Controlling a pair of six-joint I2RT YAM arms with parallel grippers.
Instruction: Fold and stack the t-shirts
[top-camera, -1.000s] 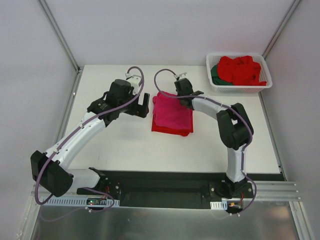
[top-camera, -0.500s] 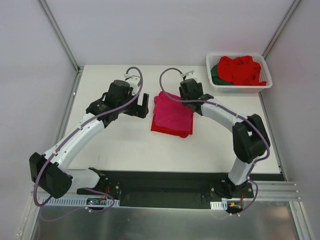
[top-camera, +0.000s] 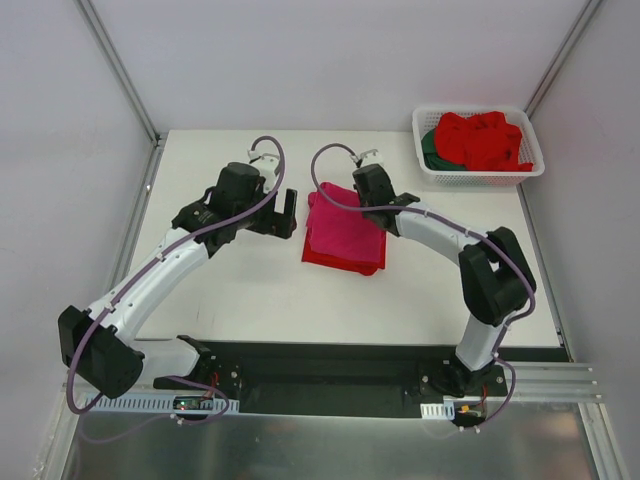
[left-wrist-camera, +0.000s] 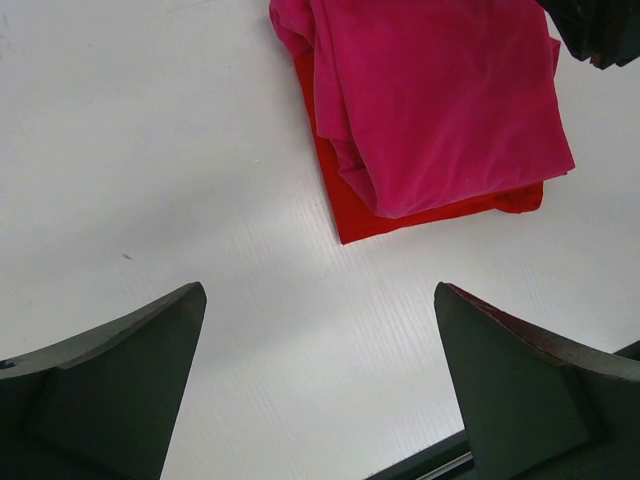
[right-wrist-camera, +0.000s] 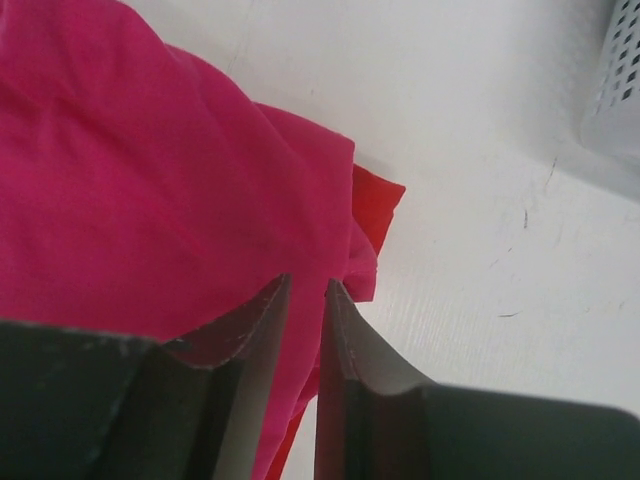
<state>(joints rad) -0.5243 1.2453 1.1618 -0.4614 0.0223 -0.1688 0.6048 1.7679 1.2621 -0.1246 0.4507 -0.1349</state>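
The basket (top-camera: 480, 177) at the upper right of my top view holds red shirts (top-camera: 485, 140) and a green shirt (top-camera: 431, 148). In the middle of the frame the pink shirt (top-camera: 345, 225) lies folded on a lone red shirt (top-camera: 340, 262). The left gripper (left-wrist-camera: 318, 290) hangs wide open and empty, left of the stack. The right gripper (right-wrist-camera: 307, 282) bends down over the stack's upper right corner. Only its wrist view shows the thin slit between its jaws, and I cannot tell if they pinch cloth.
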